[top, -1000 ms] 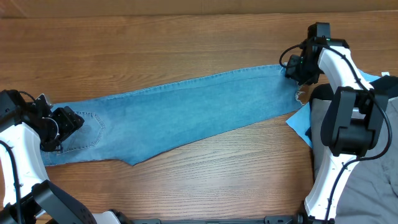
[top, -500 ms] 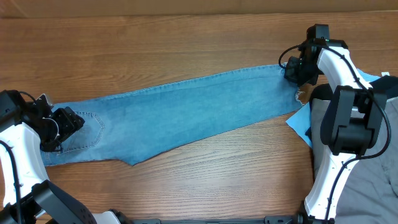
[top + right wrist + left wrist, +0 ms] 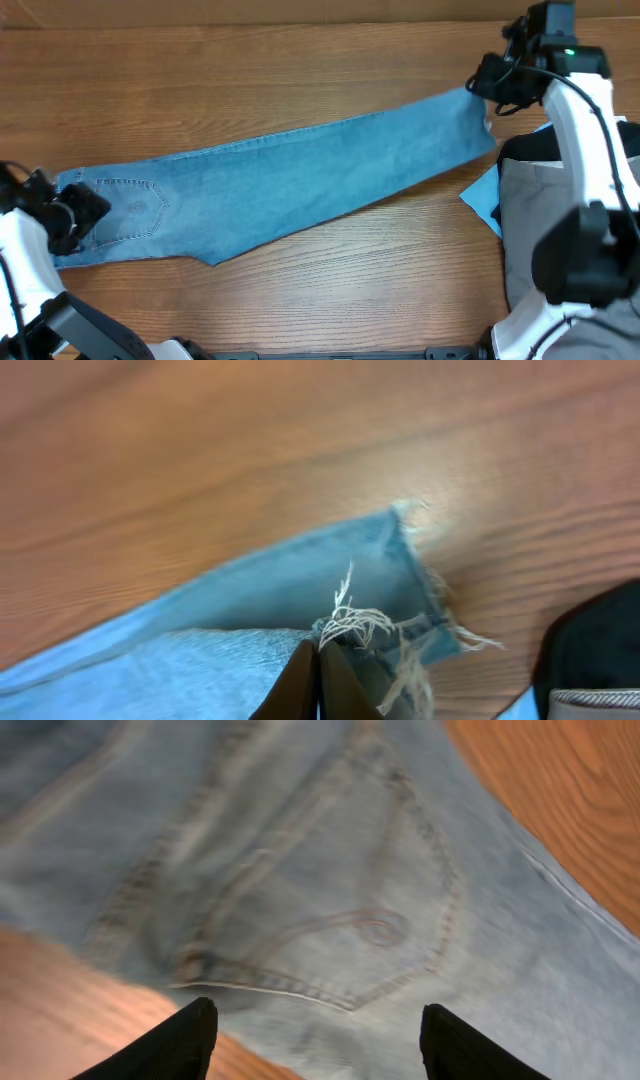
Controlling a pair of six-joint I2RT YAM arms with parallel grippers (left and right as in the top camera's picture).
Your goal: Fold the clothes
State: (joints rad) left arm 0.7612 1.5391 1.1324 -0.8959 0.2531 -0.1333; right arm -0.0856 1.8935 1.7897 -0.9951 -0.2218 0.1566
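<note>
The jeans lie stretched across the bench with the hem end lifted off it; your right gripper is pinched tight on the frayed hem, left gripper gaping wide over the back pocket, so carry the raised hem across towards the waist

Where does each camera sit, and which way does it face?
Overhead: above the table, looking straight down on the jeans, left gripper and right gripper at their ends.
Left wrist: on the left arm, looking down at the back pocket between its open fingers.
Right wrist: on the right arm, facing the frayed hem its shut fingers pinch.
Shared: overhead and left wrist both show that pocket.
</note>
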